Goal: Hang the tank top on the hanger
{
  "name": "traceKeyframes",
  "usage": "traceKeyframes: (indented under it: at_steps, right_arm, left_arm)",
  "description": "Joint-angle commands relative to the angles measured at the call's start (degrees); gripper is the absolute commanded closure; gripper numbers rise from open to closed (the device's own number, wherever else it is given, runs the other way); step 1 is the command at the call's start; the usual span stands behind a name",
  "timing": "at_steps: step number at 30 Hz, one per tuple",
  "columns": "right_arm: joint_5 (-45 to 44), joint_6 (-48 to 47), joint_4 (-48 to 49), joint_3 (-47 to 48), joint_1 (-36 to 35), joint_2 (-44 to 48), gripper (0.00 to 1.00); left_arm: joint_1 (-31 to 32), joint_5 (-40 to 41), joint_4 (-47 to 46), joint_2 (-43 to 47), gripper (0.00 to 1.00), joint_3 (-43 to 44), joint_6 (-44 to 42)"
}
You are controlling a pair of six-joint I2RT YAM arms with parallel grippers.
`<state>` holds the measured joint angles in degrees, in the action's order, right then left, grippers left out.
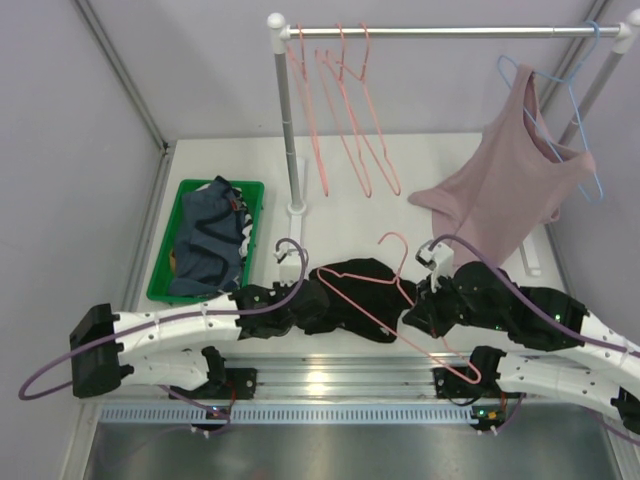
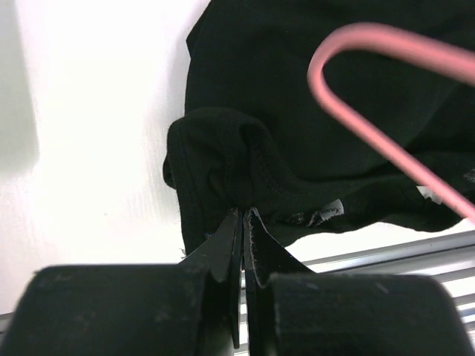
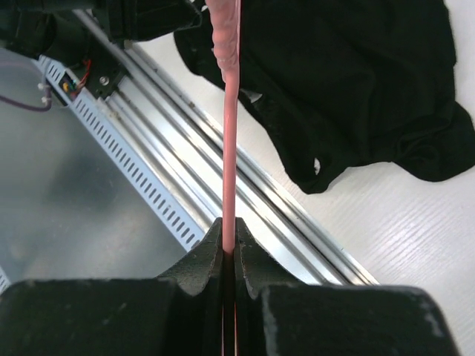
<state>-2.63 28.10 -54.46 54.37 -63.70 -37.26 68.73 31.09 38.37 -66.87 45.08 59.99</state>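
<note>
The black sleeveless tank top of limp fabric (image 1: 350,292) lies crumpled on the white bench (image 1: 350,215), close to its near edge and between the two arms. The left end effector (image 2: 241,222) is clenched on a fold of its hem. A thin salmon-pink wire hanger (image 3: 230,148) lies across the right part of the top, its hook pointing away from the arms. The right end effector (image 3: 230,248) is clamped on its wire.

An aluminium rail (image 1: 330,375) runs along the near edge of the bench. At the left, a green plastic tray (image 1: 255,215) holds a dark blue-grey garment (image 1: 210,245). Behind stands a white-posted rack with a metal rod (image 1: 450,31). On it hang three more salmon-pink hangers (image 1: 366,40) and a dusty-pink tank top (image 1: 510,180) on a light-blue wire hanger (image 1: 585,60). Pale grey walls (image 1: 200,60) enclose the bench.
</note>
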Motion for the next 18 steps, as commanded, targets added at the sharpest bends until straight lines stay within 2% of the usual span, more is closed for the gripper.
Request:
traceKeyframes:
  at_steps: [1,10,18]
  right_arm:
    - [5.7,-1.29,1.28,-0.23,-0.9,0.69,1.0]
    - [8.6,-1.38,1.81,-3.48,-0.9,0.34,1.0]
    - [10.28,-1.91,3.3,-5.5,-0.9,-0.71,1.0]
  left_arm:
    - [0.0,0.64,-3.65,3.14,1.0,-1.92,-1.45]
    - [0.0,0.02,-4.18,4.73,1.0,-3.77,-1.36]
    - [0.0,-0.51,-4.71,5.26,0.96,-4.04,-1.98]
